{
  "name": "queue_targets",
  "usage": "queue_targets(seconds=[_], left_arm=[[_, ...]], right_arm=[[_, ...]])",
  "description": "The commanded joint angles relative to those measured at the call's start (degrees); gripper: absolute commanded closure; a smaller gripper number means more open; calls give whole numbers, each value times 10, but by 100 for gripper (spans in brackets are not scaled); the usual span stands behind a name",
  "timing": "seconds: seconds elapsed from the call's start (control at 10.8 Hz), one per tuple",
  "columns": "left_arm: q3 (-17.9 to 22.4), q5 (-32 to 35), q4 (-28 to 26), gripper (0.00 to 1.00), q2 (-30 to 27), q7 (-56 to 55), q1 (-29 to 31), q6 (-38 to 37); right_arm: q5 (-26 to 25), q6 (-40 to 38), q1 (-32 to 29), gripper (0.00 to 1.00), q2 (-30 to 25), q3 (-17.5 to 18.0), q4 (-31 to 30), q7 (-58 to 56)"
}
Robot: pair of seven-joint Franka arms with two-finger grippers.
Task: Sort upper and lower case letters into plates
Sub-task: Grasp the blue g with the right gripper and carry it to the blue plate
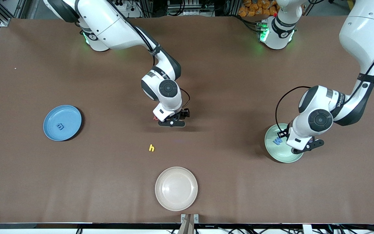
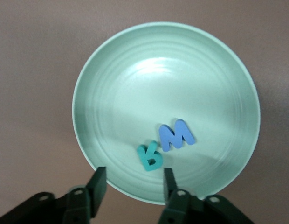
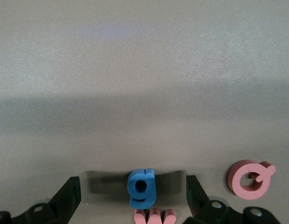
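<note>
My left gripper (image 2: 133,184) hangs open over the edge of the pale green plate (image 2: 149,84), holding nothing. A teal letter (image 2: 150,157) and a blue M (image 2: 177,135) lie in that plate (image 1: 279,154), with the gripper (image 1: 305,148) above its rim. My right gripper (image 3: 134,193) is low over the table's middle (image 1: 173,123), open, with a small blue g (image 3: 141,187) standing between its fingers, untouched. A pink w (image 3: 154,216) and a pink Q (image 3: 251,178) lie beside the g. A yellow h (image 1: 151,148) lies nearer the front camera. The blue plate (image 1: 67,113) holds a blue m (image 1: 60,126).
A cream-white plate (image 1: 176,188) sits near the table's front edge, nearer the front camera than the yellow h. The blue plate is toward the right arm's end of the table and the green plate toward the left arm's end.
</note>
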Motion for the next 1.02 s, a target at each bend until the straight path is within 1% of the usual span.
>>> queue_targets(seconds=[0.0, 0.09, 0.28, 0.37, 0.46, 0.56, 0.74, 0.93], left_arm=[[3, -25, 7, 0, -20, 16, -7, -10], [1, -37, 21, 0, -21, 16, -10, -22], [-2, -97, 62, 0, -22, 11, -23, -57], [-2, -128, 75, 0, -28, -9, -31, -68], [-3, -136, 80, 0, -31, -33, -38, -72], [-3, -138, 91, 0, -36, -52, -48, -79], [-3, -143, 106, 0, -37, -80, -65, -83], [-4, -178, 127, 0, -39, -83, -72, -83]], right_arm=[[-13, 2, 6, 0, 11, -4, 13, 17], [-13, 1, 6, 0, 11, -4, 10, 17], [-13, 2, 6, 0, 11, -4, 7, 35], [-14, 3, 6, 36, 11, -4, 7, 49], [-15, 4, 5, 89, 11, -4, 7, 49], [-15, 4, 6, 100, 11, -4, 7, 49], [-15, 5, 6, 100, 9, -4, -4, 49], [-25, 5, 4, 100, 9, -4, -11, 49]])
